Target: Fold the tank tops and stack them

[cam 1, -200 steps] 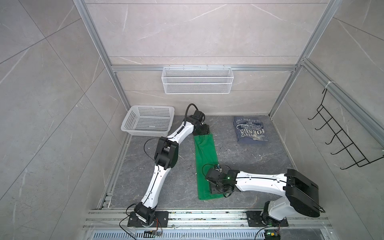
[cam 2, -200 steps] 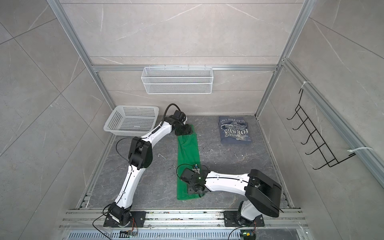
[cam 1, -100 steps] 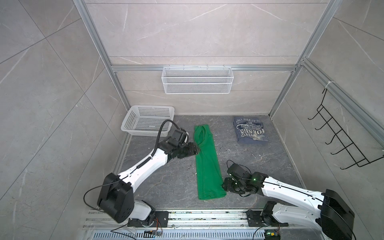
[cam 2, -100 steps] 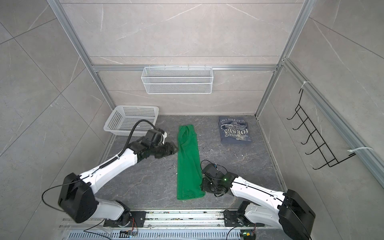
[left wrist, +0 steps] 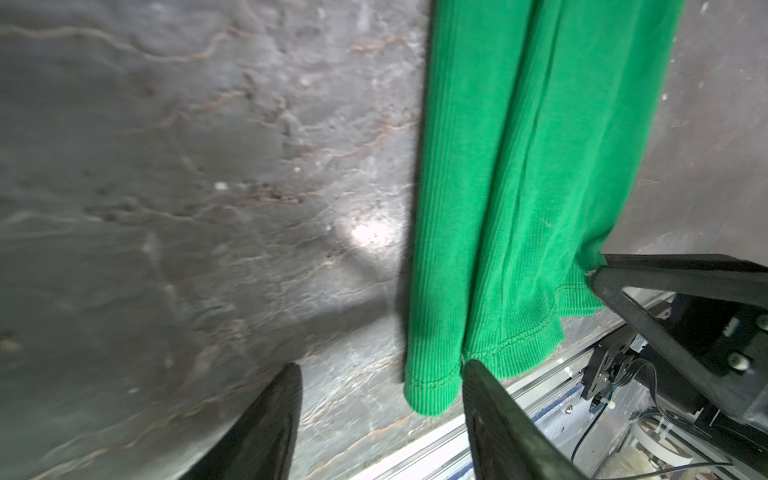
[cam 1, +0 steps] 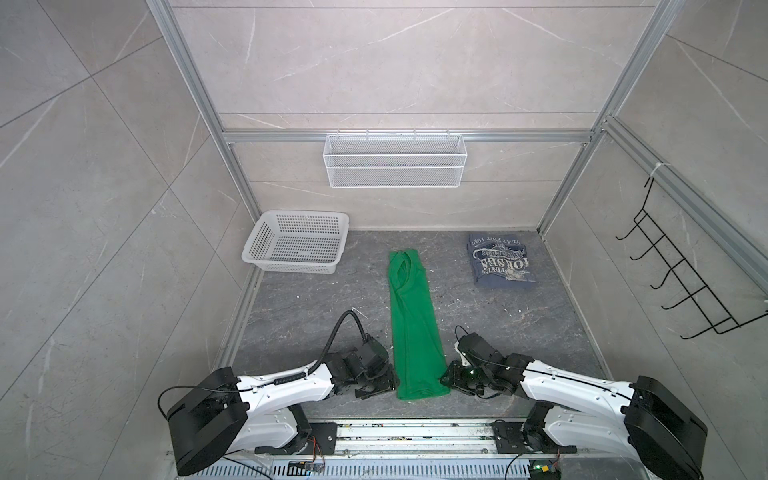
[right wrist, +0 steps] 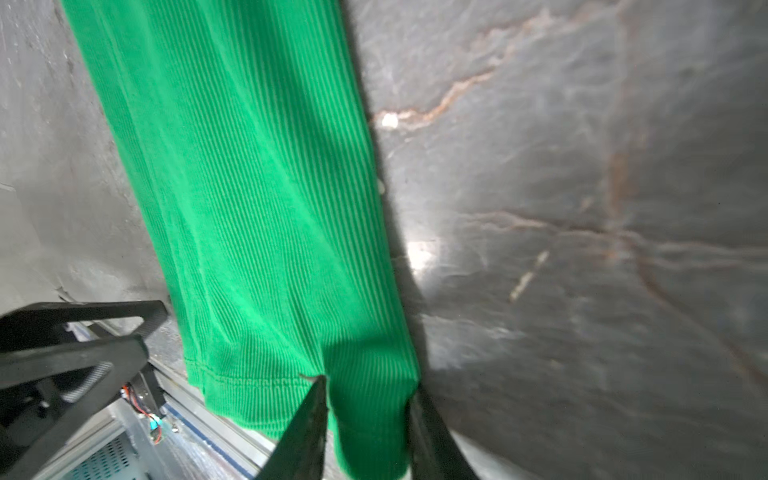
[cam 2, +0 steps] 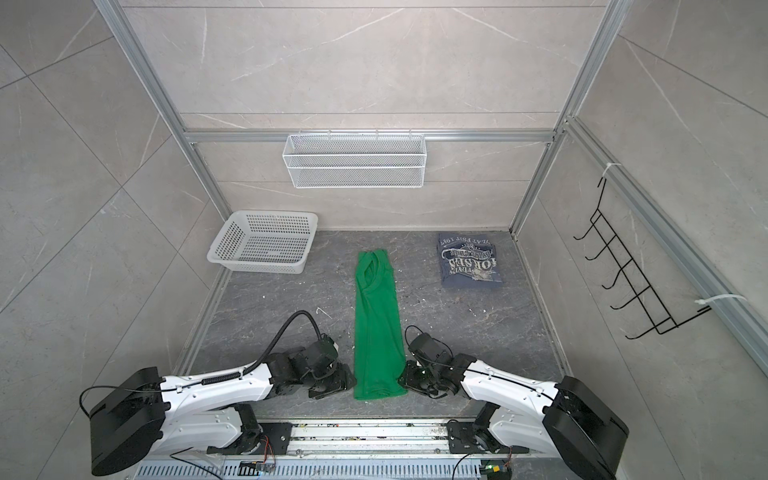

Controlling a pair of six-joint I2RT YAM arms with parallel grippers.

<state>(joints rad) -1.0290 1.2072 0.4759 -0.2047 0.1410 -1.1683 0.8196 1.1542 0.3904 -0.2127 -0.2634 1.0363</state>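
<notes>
Well, the green tank top (cam 1: pixel 413 328) lies folded into a long narrow strip down the middle of the table (cam 1: pixel 307 320), hem toward the arms. The left end effector (left wrist: pixel 380 411) stands wide apart around the hem's left corner. The right end effector (right wrist: pixel 368 424), narrower yet apart, straddles the other corner. The slate-blue tank top (cam 1: pixel 500 264) sits folded far right.

- This is looking like a robotics lab cell staged as a laundry corner.
- An aluminium frame (cam 1: pixel 274 136) is holding stone-look panels across the upper frame.
- Two robot arms (cam 1: pixel 286 386) are sitting bolted to a rail (cam 1: pixel 415 432) along the bottom edge.
- A wire shelf (cam 1: pixel 395 166), centre, and a green tank top (cam 1: pixel 413 332) below it are serving as props.
</notes>
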